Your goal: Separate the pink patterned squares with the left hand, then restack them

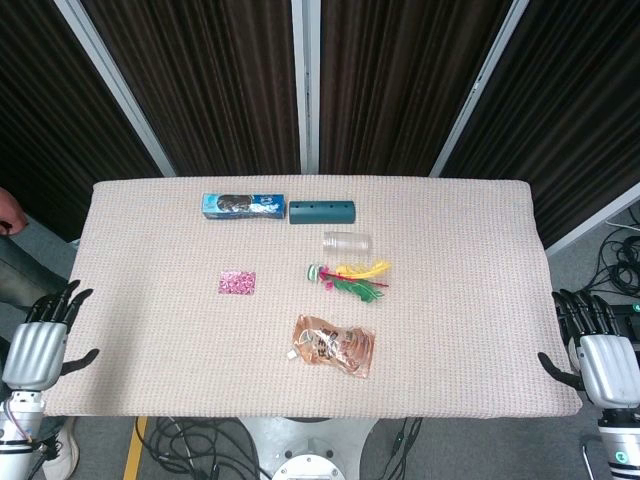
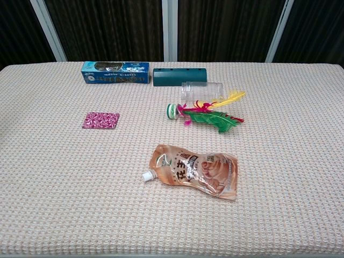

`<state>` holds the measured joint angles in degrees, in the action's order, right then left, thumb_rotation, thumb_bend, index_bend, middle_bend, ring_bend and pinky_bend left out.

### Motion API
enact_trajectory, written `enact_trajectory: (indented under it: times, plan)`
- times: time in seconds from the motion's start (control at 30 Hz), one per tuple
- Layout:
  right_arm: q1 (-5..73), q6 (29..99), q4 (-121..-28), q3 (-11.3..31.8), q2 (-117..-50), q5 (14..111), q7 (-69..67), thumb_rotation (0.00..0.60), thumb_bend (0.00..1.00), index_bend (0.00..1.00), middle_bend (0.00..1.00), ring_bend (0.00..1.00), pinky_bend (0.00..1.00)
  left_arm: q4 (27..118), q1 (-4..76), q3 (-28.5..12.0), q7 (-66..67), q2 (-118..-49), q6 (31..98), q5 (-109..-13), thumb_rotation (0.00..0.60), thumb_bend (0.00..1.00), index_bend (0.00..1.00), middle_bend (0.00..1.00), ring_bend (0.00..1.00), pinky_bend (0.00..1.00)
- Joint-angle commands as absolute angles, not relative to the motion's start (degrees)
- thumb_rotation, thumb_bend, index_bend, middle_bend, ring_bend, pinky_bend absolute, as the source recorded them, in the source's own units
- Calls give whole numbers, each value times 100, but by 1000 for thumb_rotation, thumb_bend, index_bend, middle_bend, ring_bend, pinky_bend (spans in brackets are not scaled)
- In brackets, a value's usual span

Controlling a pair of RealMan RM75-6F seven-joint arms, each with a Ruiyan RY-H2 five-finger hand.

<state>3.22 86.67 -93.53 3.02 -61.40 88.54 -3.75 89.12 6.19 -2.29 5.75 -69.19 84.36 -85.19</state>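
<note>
Pink squares (image 1: 237, 283) in both views; hands (image 1: 40, 340) head-view only.

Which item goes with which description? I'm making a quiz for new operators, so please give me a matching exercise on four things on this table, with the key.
Things:
1. pink squares
2. blue box
3. clear jar
4. pouch

Descriptions:
A. see-through, lying on its side
B. nearest the front edge, white spout
C. at the back, beside the green tube
D. alone on the left, still stacked

Pairs: 1-D, 2-C, 3-A, 4-B
</note>
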Motion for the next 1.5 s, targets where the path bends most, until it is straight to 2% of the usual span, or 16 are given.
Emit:
enact_trajectory:
  times: [0.03, 0.43, 0.53, 0.63, 0.7, 0.73, 0.83, 0.9, 0.97, 1.13, 1.27, 1.5]
  plan:
    - [350, 8657, -9347, 333, -6123, 8849, -380, 600, 131, 99, 86, 13, 0, 8916, 703, -258, 584, -6900, 8328, -8521, 600, 175, 198, 170, 169, 184]
    - [497, 8553, -9433, 436, -6032, 8829, -343, 600, 130, 100, 87, 14, 0, 8804, 1049, -449, 492, -6952, 8060, -8525, 600, 175, 197, 172, 173, 211]
    - [528, 8509, -9420, 451, -6029, 8801, -357, 600, 129, 100, 87, 14, 0, 8677, 1241, -517, 367, -7043, 7859, -8537, 600, 175, 198, 228, 221, 220]
    - [570, 8493, -9431, 477, -6006, 8819, -369, 600, 128, 100, 87, 14, 0, 8439, 1586, -609, 223, -7143, 7404, -8500, 600, 178, 201, 331, 319, 317]
    - [595, 8480, -9444, 498, -5978, 8814, -386, 600, 129, 100, 87, 13, 0, 8303, 1799, -676, 106, -7214, 7124, -8454, 600, 195, 214, 404, 419, 467]
    - [609, 8469, -9452, 512, -5963, 8803, -388, 600, 127, 100, 88, 13, 0, 8228, 1914, -709, 35, -7257, 6968, -8427, 600, 218, 226, 454, 487, 561]
    - [663, 8428, -9485, 561, -5927, 8764, -365, 600, 128, 101, 87, 16, 0, 7944, 2366, -824, -255, -7464, 6319, -8285, 600, 335, 275, 571, 644, 728]
    - [693, 8398, -9506, 577, -5922, 8751, -357, 600, 131, 100, 87, 17, 0, 7748, 2617, -859, -400, -7627, 5969, -8235, 600, 483, 330, 699, 786, 853]
    - [717, 8359, -9525, 573, -5924, 8746, -345, 600, 130, 100, 87, 17, 0, 7486, 2892, -856, -519, -7845, 5578, -8206, 600, 606, 373, 816, 869, 933]
    - [752, 8275, -9535, 561, -5930, 8699, -335, 600, 130, 100, 87, 21, 0, 6941, 3444, -838, -588, -8307, 4669, -7982, 600, 766, 387, 919, 939, 999]
    - [776, 8211, -9520, 562, -5950, 8630, -357, 600, 129, 101, 87, 21, 0, 6546, 3761, -823, -504, -8692, 4136, -7737, 600, 780, 378, 931, 947, 1000]
    - [784, 8133, -9463, 532, -6009, 8552, -417, 600, 127, 101, 88, 22, 0, 6224, 3987, -815, -211, -9200, 3856, -7380, 600, 780, 305, 934, 948, 1000]
